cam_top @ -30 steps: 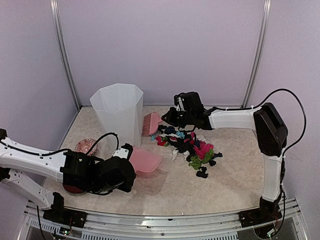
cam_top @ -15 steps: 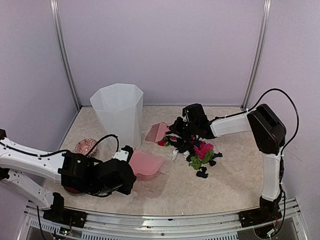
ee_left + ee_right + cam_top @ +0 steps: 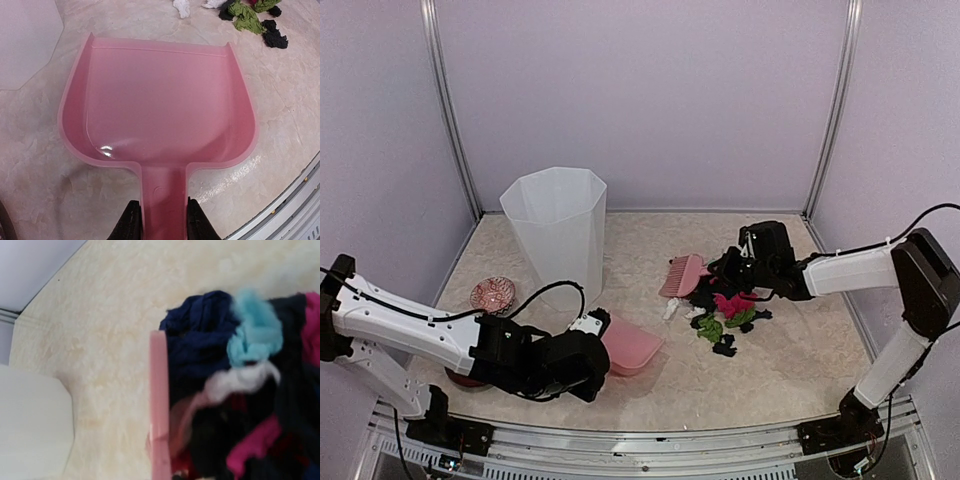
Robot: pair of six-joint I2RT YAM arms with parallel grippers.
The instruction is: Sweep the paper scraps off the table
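Note:
The paper scraps (image 3: 725,312) lie in a loose pile of black, magenta, green and white bits right of the table's (image 3: 790,375) middle. My right gripper (image 3: 738,268) is shut on the handle of the pink brush (image 3: 682,275), whose head is at the pile's left edge. In the right wrist view the brush (image 3: 159,405) sits against navy, teal and white scraps (image 3: 250,340); its fingers are out of view there. My left gripper (image 3: 164,222) is shut on the handle of the pink dustpan (image 3: 160,100), which is held tilted above the table, empty, its mouth facing the scraps (image 3: 247,17). The dustpan (image 3: 632,348) is left of the pile.
A tall translucent white bin (image 3: 558,230) stands at the back left; it also shows in the left wrist view (image 3: 25,40) and the right wrist view (image 3: 30,425). A red patterned dish (image 3: 492,294) lies left of it, another is partly under my left arm (image 3: 460,378).
My right arm has pulled the brush rightward and nearer, bunching the scraps to the right. My left arm has moved the dustpan to the right, closer to the pile.

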